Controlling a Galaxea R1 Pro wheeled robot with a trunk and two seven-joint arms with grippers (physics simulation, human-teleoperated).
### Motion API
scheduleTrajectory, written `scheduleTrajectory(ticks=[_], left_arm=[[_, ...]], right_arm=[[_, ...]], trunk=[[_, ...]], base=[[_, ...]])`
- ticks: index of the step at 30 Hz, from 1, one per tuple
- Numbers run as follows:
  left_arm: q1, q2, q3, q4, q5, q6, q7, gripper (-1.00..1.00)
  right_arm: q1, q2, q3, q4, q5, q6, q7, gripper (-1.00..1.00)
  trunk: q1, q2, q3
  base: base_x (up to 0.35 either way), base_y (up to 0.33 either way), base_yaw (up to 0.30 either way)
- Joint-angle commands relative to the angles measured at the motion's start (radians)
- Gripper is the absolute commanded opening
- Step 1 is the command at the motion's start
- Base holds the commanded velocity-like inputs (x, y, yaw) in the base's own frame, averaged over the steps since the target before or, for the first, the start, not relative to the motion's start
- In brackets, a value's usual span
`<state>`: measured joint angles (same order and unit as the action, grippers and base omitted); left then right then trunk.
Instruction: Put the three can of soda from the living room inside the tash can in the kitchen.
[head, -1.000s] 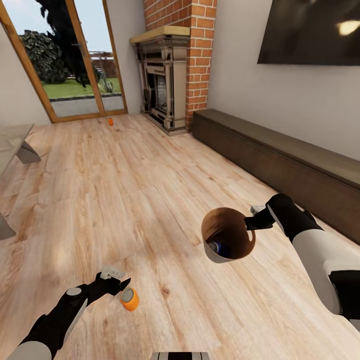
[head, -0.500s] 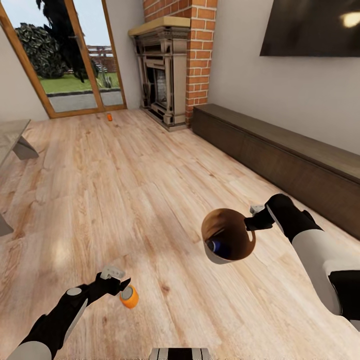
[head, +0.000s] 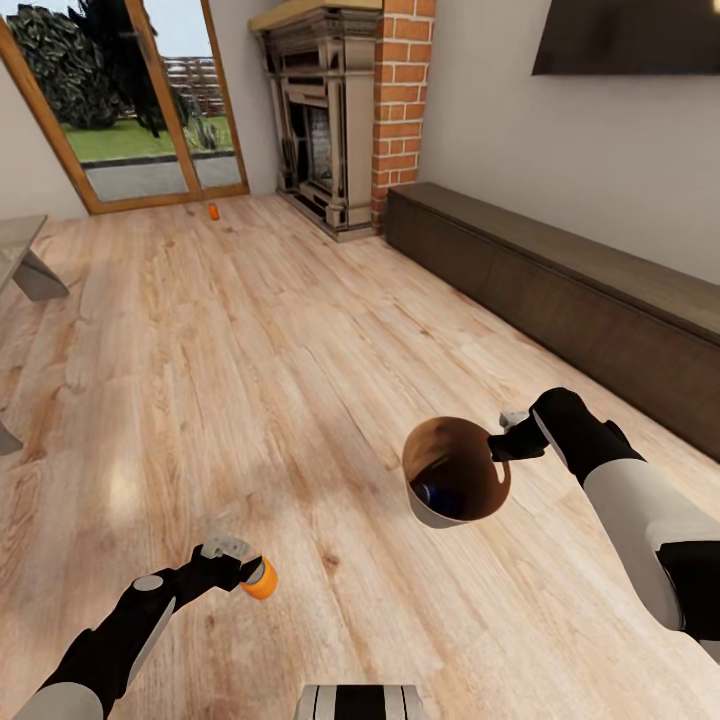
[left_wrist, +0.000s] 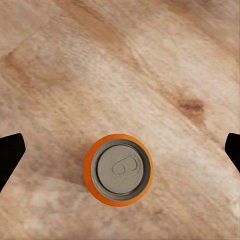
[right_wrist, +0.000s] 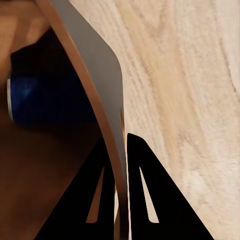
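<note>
Since a second ago the head camera has tipped down and forward, so the fireplace and glass doors sit higher in the picture; the left tool now reads over the near orange can rather than beside it.

Nearest, that can stands upright on the wood floor, seen from straight above in the left wrist view, its grey lid centred between the two dark fingertips, which stand wide apart and clear of it. To take it well, I judge the arm should drop straight down, keeping the can centred, then close on the body below the rim so it does not tip or roll.

A little farther, the right tool is clamped on the rim of the bin, one finger inside the wall and one outside. The bin hangs tilted above the floor, with the blue can lying inside.

Far off, near the glass doors, a second orange can stands on the floor.
</note>
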<state>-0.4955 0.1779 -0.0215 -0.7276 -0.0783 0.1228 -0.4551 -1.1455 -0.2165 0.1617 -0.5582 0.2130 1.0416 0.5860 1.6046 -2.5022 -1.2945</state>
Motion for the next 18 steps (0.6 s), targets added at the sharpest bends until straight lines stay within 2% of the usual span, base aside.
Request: scheduleTrajectory(ticks=[1,4,13,18], left_arm=[[0.0,0.0,0.0,0.0,0.0,0.0,0.0,1.0],[0.0,0.0,0.0,0.0,0.0,0.0,-0.002,1.0],[0.0,0.0,0.0,0.0,0.0,0.0,-0.002,1.0],[0.0,0.0,0.0,-0.001,0.0,0.0,-0.003,1.0]], right_arm=[[0.0,0.0,-0.002,0.0,-0.024,0.006,0.006,-1.0],[0.0,0.0,-0.002,0.0,-0.024,0.006,0.006,-1.0],[0.0,0.0,-0.002,0.0,-0.026,0.006,0.006,-1.0],[0.001,0.0,-0.001,-0.001,-0.025,0.006,0.006,-1.0]], trunk=[[0.0,0.0,-0.001],[0.0,0.0,-0.002],[0.004,-0.002,-0.045],[0.004,-0.002,-0.051]], base=[[0.0,0.0,0.0],[0.0,0.0,0.0],[0.0,0.0,0.0],[0.0,0.0,0.0]])
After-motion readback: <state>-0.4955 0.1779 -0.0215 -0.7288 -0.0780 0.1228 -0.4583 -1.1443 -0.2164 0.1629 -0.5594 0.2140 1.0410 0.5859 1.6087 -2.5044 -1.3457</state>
